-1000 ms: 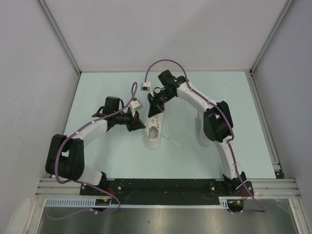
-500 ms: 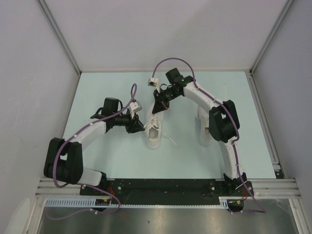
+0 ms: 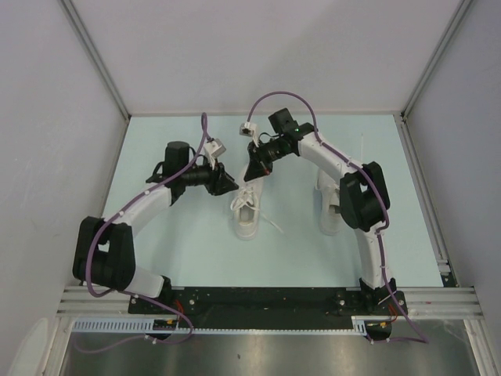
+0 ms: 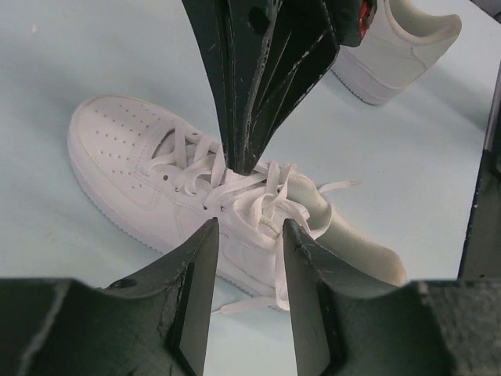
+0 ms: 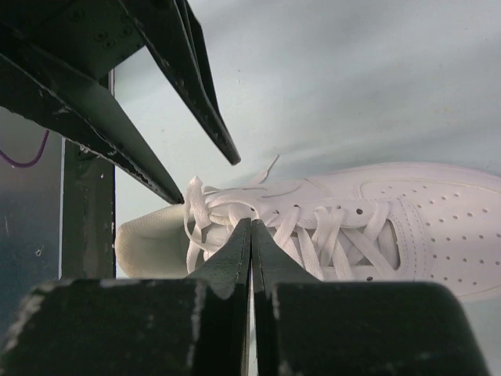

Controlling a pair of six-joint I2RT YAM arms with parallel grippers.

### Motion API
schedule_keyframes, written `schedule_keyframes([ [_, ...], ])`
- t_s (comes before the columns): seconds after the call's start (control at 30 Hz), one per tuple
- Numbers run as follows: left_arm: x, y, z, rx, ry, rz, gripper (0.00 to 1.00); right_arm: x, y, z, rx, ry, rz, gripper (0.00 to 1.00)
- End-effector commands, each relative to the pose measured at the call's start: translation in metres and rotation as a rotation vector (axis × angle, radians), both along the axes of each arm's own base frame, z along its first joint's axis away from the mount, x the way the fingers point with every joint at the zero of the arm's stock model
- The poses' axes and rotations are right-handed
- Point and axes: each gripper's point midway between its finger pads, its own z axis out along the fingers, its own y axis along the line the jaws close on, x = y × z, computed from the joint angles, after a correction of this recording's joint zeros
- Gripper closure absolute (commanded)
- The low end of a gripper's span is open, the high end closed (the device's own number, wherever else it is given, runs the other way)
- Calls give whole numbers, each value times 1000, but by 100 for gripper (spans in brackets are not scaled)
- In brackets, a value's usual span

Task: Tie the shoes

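Left gripper (image 3: 232, 186): just off the left side of the centre shoe, hovering by the laces. Its fingers are spread and nothing is between them.
Centre shoe (image 3: 246, 219): the landmark here, lying on the table (image 3: 172, 235) midway between the two arms.
Centre shoe, progress: the laces (image 4: 235, 184) are threaded through the eyelets and bunch in loose loops at the tongue. No finished bow shows. One loose lace end (image 3: 275, 225) trails off the shoe's right side and another lies by the sole, so I judge the knot is not yet made and the crossing, looping and pulling tight are all to come.
Centre shoe, heading: the long axis runs near to far across the table, with the toe toward the far wall and the open heel end toward the arm bases.
Right gripper (image 3: 251, 170): just above the centre shoe, tip down at the top laces. Its fingers are pressed together, and I cannot tell whether a lace is nipped between them.
Second shoe (image 3: 326, 219): well to the right of the centre shoe, partly under the right arm.
Second shoe, progress: its laces are hidden, and neither gripper is near it, so I judge it is waiting its turn.
Second shoe, heading: its long axis is roughly parallel to the centre shoe's. I cannot tell which way the toe points.
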Motion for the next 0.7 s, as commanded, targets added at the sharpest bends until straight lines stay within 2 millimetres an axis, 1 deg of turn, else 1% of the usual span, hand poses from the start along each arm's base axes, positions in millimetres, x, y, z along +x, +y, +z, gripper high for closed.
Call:
schedule_keyframes([
  [0.0,5,-10,5,-27,68,25,57,9,-7,33,49,-44,-24,100],
  [0.03,4,-10,5,-29,81,31,58,9,-10,34,46,-42,-31,98],
  [0.07,4,-10,1,-26,99,37,59,9,-12,36,44,-44,-36,91],
  [0.1,3,-10,-1,-25,112,38,59,10,-17,36,40,-37,-47,88],
  [0.13,2,-10,-2,-25,125,40,59,10,-20,41,42,-44,-54,85],
  [0.17,1,-10,-4,-24,133,39,59,7,-24,36,31,-29,-59,82],
  [0.2,-1,-10,-7,-22,152,38,60,7,-29,34,23,-23,-69,80],
  [0.23,-1,-10,-8,-21,157,35,60,6,-33,38,20,-33,-77,78],
  [0.27,-1,-10,-9,-20,159,34,60,0,-37,29,4,-14,-78,72],
  [0.33,-2,-12,-11,-27,179,29,60,-4,-46,23,-14,-5,-90,66],
  [0.37,-2,-13,-11,-28,181,24,60,-11,-51,19,-24,0,-89,62],
  [0.4,-2,-14,-11,-30,186,21,61,-13,-55,16,-34,5,-95,59],
  [0.43,-2,-15,-13,-30,197,20,61,-16,-58,13,-39,12,-98,57],
  [0.47,-2,-15,-13,-32,200,16,62,-19,-61,16,-37,2,-98,52],
  [0.5,-2,-16,-13,-33,200,13,64,-24,-64,7,-53,21,-101,50],
  [0.57,-2,-17,-14,-34,204,11,66,-27,-66,4,-57,15,-103,49],
  [0.67,-1,-18,-13,-38,206,5,73,-33,-68,-2,-63,30,-106,50],
])
